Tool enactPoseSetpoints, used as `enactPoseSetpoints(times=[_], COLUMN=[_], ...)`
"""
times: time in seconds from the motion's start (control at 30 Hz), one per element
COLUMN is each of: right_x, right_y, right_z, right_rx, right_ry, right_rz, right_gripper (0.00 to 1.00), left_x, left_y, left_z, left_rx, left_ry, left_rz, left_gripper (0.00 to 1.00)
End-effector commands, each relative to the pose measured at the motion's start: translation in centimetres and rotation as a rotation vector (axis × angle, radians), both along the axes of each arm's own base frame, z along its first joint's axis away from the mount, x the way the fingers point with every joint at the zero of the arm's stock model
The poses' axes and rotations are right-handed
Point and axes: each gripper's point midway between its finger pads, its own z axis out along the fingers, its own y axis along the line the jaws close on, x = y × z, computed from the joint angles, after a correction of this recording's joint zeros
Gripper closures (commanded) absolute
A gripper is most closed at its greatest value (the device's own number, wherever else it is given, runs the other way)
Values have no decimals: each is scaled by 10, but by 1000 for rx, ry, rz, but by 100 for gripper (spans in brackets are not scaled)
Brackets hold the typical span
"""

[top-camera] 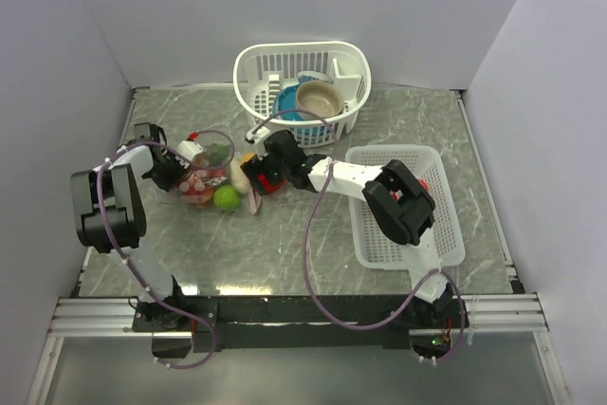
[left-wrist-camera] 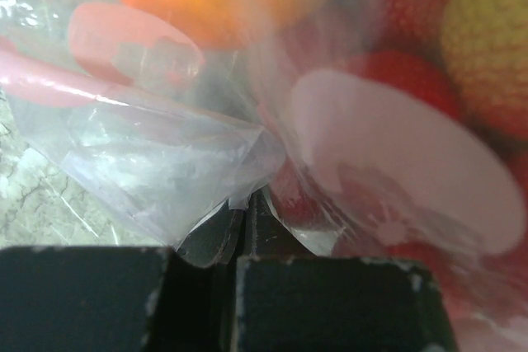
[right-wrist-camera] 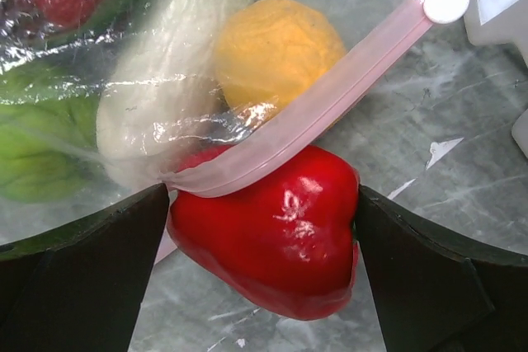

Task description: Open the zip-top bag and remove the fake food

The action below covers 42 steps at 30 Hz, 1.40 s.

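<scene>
Pinching a fold of the small clear floppy plastic zip-top bag [left-wrist-camera: 165, 146], the left gripper [left-wrist-camera: 243, 222] has its black fingers pressed together with film caught between the tips.

- Landmark: tall white mesh plastic basket [top-camera: 256, 68] at the back of the grey marbled table [top-camera: 398, 130]. It holds a blue bowl [top-camera: 287, 101] and a tan bowl [top-camera: 318, 97].
- The zip-top bag lies on the table in front of the basket, slightly toward the left arm's side and apart from it. It is bulging with glossy plastic fake food [top-camera: 204, 182].
- Seen through the film in the left wrist view: orange, red and yellow pieces, blurred.
- A round green fruit [top-camera: 226, 197] is at the bag's edge farthest from the basket. Inside or outside the film: cannot tell.
- The right gripper [right-wrist-camera: 264, 228] is in front of the basket, at the bag's mouth. Its fingers are spread wide, one on each side of a shiny red bell pepper [right-wrist-camera: 272, 237] that fills the gap between them. Whether the pads press it: cannot tell.
- The thin pink zip strip [right-wrist-camera: 330, 100] runs diagonally across the top of the pepper, with its white slider [right-wrist-camera: 446, 2] at the end nearest the basket.
- Behind the strip, under film, are a yellow-orange knobbly fruit [right-wrist-camera: 276, 51] and a pale whitish long vegetable [right-wrist-camera: 165, 96].
- A shallow white mesh tray [top-camera: 379, 244] lies in front of the basket on the right arm's side, well apart from the bag.
</scene>
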Motion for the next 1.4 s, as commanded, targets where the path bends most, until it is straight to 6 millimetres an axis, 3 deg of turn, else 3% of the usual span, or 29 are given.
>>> enactPoseSetpoints(times=[0.0, 0.07, 0.13, 0.23, 0.37, 0.4, 0.43, 0.5, 0.57, 0.6, 0.63, 0.7, 0.73, 0.87, 0.9, 0.93, 1.07, 1.1, 1.13, 1.2, 1.23, 1.37], right_x=[-7, -14, -28, -51, -90, -102, -104, -117, -124, -131, -134, -135, -134, -119, -124, -129, -137, -133, -127, -117, -110, -115], right_y=[3, -1, -5, -15, -29, -41, -40, -51, -59, -68, -72, -86, -93, -125, -120, -122, -117, -111, -121, -120, -123, -101], right_z=[16, 12, 8, 2, 13, 5, 26, 26, 46, 43, 63, 71, 94, 117, 113, 100, 55, 42, 32, 20, 20, 26], right_rx=[1, -4, 16, 41, 83, 63, 116, 113, 154, 150, 196, 209, 255, 268, 258, 196, 3, -15, -69, -90, -95, 15], right_ry=[37, 67, 123, 194, 196, 215, 186, 200, 184, 197, 172, 135, 84, -31, -13, 11, 105, 155, 159, 180, 153, 143], right_rz=[6, 0, -13, -36, -26, -28, -27, -31, -41, -46, -54, -101, -125, -246, -184, -158, -137, -182, -261, -405, -469, -549], right_gripper=[0, 0, 12, 21, 20, 20, 21, 25, 26, 27, 27, 27, 28, 29, 8, 0, 0, 0, 0, 0, 0, 0], left_x=[1, 4, 11, 17, 18, 12, 17, 7, 4, 5, 4, 1, 1, 1, 0, 0, 8, 8, 7, 5, 4, -6], left_y=[-20, -20, -17, -14, 1, 0, 3, 6, 6, 5, 4, -4, -8, -24, -28, -31, -39, -40, -41, -42, -41, -39], left_z=[-4, -4, -3, -2, -7, -14, -14, -23, -27, -26, -27, -27, -23, -13, -12, -11, 0, 0, 0, -2, -2, -9], left_rx=[-60, -53, -22, -8, 107, 143, 191, 247, 253, 246, 241, 202, 181, 130, 123, 104, 61, 58, 52, 50, 53, 68], left_ry=[31, 27, 2, -10, -31, -19, -52, -42, -32, -33, -27, -17, -24, -38, -29, -28, -34, -33, -27, -19, -20, -4], left_rz=[18, 38, 55, 82, 92, 76, 51, 28, 20, 17, 16, -10, -29, -80, -89, -90, -88, -91, -89, -93, -95, -105], left_gripper=[97, 97, 98, 98, 98, 99, 99, 99, 99, 99, 99, 99, 99, 98, 98, 98, 98, 98, 98, 98, 98, 98])
